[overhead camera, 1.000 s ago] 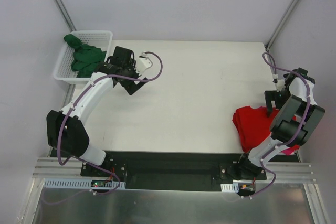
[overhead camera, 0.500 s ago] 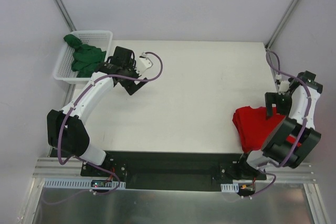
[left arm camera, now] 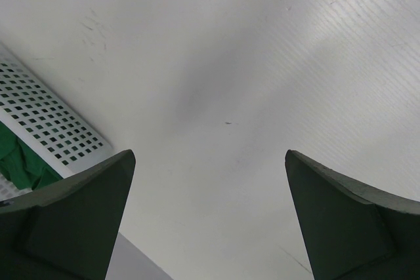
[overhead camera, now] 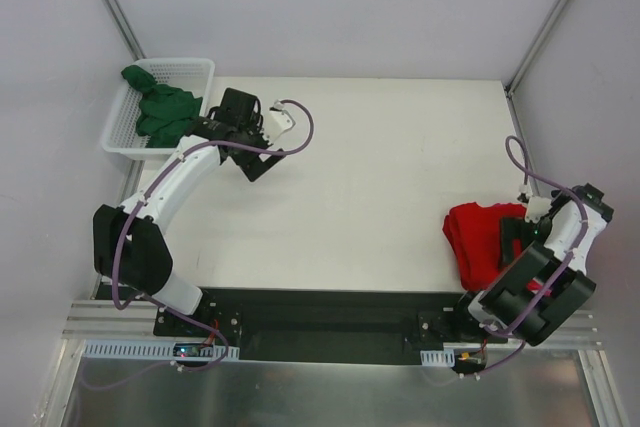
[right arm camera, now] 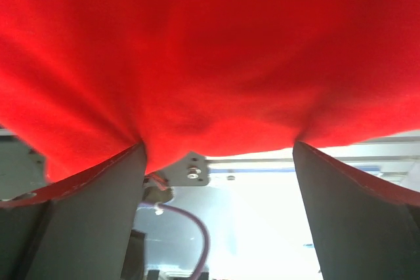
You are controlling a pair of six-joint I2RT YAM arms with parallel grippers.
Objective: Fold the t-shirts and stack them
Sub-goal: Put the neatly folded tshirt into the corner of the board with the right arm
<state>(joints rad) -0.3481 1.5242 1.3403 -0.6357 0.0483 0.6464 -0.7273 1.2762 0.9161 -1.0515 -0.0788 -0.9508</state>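
A dark green t-shirt [overhead camera: 160,112] lies bunched in the white mesh basket [overhead camera: 120,132] at the far left; its cloth [left arm camera: 16,162] also shows in the left wrist view. My left gripper [overhead camera: 262,162] hangs open over bare table just right of the basket, with nothing between its fingers [left arm camera: 210,155]. A bright red t-shirt [overhead camera: 478,237] lies folded at the table's right edge. My right gripper [overhead camera: 512,237] sits low at that shirt's right side, open. In the right wrist view the red cloth [right arm camera: 210,50] fills the upper part and both fingertips [right arm camera: 220,143] touch its hanging edge.
The basket wall [left arm camera: 52,122] is close on the left of my left fingers. Below the red cloth the right wrist view shows a metal bracket [right arm camera: 193,172] and a purple cable [right arm camera: 197,234]. Frame posts stand at the table's far corners.
The right arm has folded back towards the near edge, bringing its gripper down from beyond the red t-shirt onto its right side. The left arm has barely shifted.
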